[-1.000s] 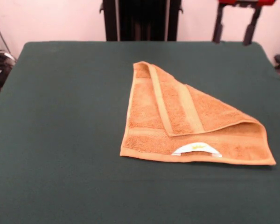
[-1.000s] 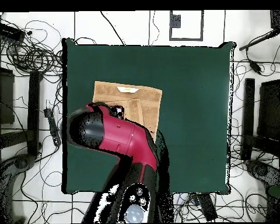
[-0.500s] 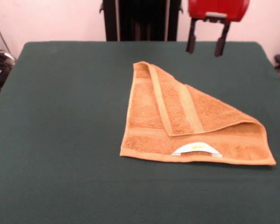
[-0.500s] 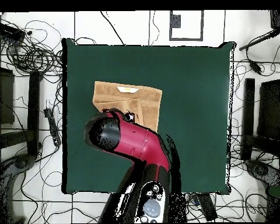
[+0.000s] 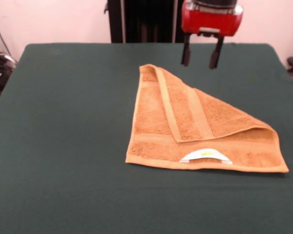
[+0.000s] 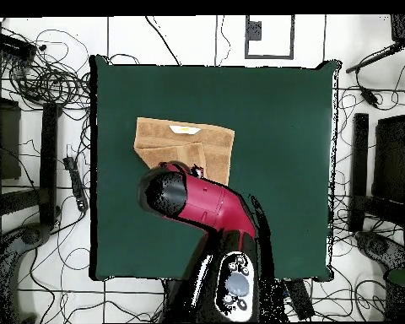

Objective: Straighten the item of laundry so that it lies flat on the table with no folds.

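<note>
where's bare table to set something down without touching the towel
The dark green cloth table is bare across its whole left half in the front view, and along the near strip below the folded orange-tan terry towel. Tightest spot: the towel's slanting folded edge, where the open red and black gripper hangs.
</note>
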`<act>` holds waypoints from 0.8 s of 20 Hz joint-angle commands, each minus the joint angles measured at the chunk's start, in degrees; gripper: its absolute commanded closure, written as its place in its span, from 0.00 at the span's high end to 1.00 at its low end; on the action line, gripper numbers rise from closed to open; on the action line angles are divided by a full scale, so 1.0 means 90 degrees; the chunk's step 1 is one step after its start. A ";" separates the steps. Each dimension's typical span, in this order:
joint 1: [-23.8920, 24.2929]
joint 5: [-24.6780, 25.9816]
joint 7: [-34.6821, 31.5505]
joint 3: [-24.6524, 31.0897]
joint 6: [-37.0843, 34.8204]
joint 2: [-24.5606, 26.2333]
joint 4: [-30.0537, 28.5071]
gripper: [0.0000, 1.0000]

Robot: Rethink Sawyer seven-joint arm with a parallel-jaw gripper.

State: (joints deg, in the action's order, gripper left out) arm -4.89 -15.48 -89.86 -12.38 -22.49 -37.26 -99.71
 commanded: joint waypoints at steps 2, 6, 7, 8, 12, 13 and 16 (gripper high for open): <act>0.0153 0.0462 -0.0473 0.1033 0.0186 0.0628 -0.0356 1.00; 0.0230 0.0498 -0.0628 0.0986 -0.0033 0.0764 -0.0202 1.00; 0.0266 0.0525 -0.0625 0.1000 -0.0039 0.0773 -0.0191 1.00; 0.0299 0.0570 -0.0596 0.1016 -0.0037 0.0773 -0.0186 1.00; 0.0461 0.0711 -0.0478 0.1107 0.0045 0.0888 -0.0105 1.00; 0.0473 0.0729 -0.0475 0.1128 0.0052 0.0867 -0.0125 1.00; 0.0595 0.0876 -0.0376 0.1238 0.0082 0.0817 -0.0207 1.00</act>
State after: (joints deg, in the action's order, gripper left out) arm -0.48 -10.36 -89.86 -9.04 -22.33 -33.08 -99.67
